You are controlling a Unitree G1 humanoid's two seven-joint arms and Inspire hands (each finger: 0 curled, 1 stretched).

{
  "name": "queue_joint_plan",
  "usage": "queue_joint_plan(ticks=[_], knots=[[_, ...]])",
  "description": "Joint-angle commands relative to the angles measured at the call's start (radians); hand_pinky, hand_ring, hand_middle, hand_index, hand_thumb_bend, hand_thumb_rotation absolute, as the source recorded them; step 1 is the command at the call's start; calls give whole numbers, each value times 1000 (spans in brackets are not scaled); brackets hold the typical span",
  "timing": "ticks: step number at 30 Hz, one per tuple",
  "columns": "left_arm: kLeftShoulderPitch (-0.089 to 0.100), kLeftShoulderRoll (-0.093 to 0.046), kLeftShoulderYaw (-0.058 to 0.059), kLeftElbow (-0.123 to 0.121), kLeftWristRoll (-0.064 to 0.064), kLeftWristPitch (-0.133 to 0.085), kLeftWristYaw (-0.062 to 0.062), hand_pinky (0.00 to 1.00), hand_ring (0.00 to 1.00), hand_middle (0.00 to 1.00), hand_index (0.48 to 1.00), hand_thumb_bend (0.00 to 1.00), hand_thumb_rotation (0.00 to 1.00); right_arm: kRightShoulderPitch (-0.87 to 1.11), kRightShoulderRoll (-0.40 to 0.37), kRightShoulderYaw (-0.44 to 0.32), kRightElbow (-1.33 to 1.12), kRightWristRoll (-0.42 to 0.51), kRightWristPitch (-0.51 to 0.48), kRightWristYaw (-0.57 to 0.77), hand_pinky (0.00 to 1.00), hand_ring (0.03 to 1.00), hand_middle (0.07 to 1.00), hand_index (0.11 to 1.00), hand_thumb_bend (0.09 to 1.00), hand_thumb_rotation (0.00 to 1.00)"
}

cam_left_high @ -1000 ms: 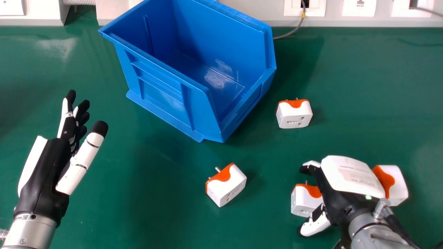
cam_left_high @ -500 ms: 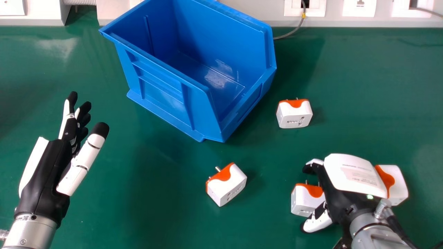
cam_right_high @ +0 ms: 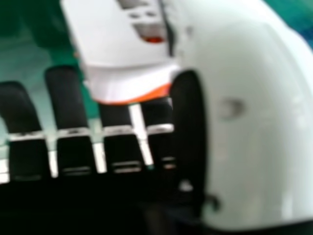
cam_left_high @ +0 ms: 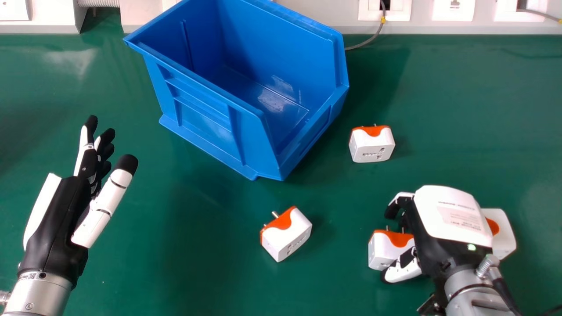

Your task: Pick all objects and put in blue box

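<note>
Two adapters (cam_left_high: 287,240) with open bench (cam_left_high: 197,259) around, left hand (cam_left_high: 57,219) well off, fingers loosely spread; right hand (cam_left_high: 452,215), grip unclear, part-covers two more.

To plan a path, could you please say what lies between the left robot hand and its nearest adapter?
Just bare green tabletop, in the head view.
</note>
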Motion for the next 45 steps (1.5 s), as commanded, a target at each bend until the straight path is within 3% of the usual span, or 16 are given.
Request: queue_joint_plan(ticks=[1, 8, 12, 15, 19, 22, 26, 33, 37, 45], knots=[[0, 15, 7, -19, -5, -13, -1, 1000, 1000, 1000, 998, 575, 842, -17, -25, -7, 22, -22, 11, -17, 282, 433, 529, 585, 527, 1], [13, 9, 5, -50, -14, 3, -3, 1000, 1000, 1000, 998, 581, 843, -17, -36, -5, 13, -8, 10, 16, 254, 397, 500, 567, 519, 0], [16, 10, 5, -57, -12, 9, -3, 1000, 1000, 1000, 999, 581, 840, -19, -35, -10, 8, 10, 7, 32, 235, 381, 487, 561, 515, 0], [16, 9, 5, -59, -11, 11, -3, 1000, 1000, 1000, 999, 578, 833, -20, -35, -12, 5, 18, 7, 41, 170, 271, 469, 516, 516, 0], [19, 7, 6, -61, -21, 13, -8, 1000, 1000, 1000, 999, 577, 831, -18, -26, -19, -5, 49, 13, 49, 147, 232, 470, 499, 517, 0], [21, 7, 6, -65, -22, 15, -10, 1000, 1000, 1000, 999, 578, 825, -15, -25, -18, -17, 53, 17, 50, 128, 205, 470, 494, 517, 0], [15, 8, 7, -52, -21, 7, -10, 999, 999, 1000, 998, 574, 819, -12, -23, -16, -47, 48, 28, 64, 133, 208, 444, 503, 513, 0], [18, 7, 8, -51, -23, 3, -12, 997, 998, 1000, 997, 565, 809, 0, -18, -18, -88, 52, 35, 73, 140, 211, 410, 517, 507, 0], [28, 5, 7, -80, -20, 20, -7, 996, 998, 1000, 997, 564, 806, 24, 0, -21, -216, 43, 34, 81, 138, 209, 419, 513, 508, 0], [27, 4, 6, -77, -19, 26, -6, 995, 997, 1000, 996, 566, 799, 28, 7, -17, -317, 7, 29, 106, 167, 241, 446, 504, 511, 0]])
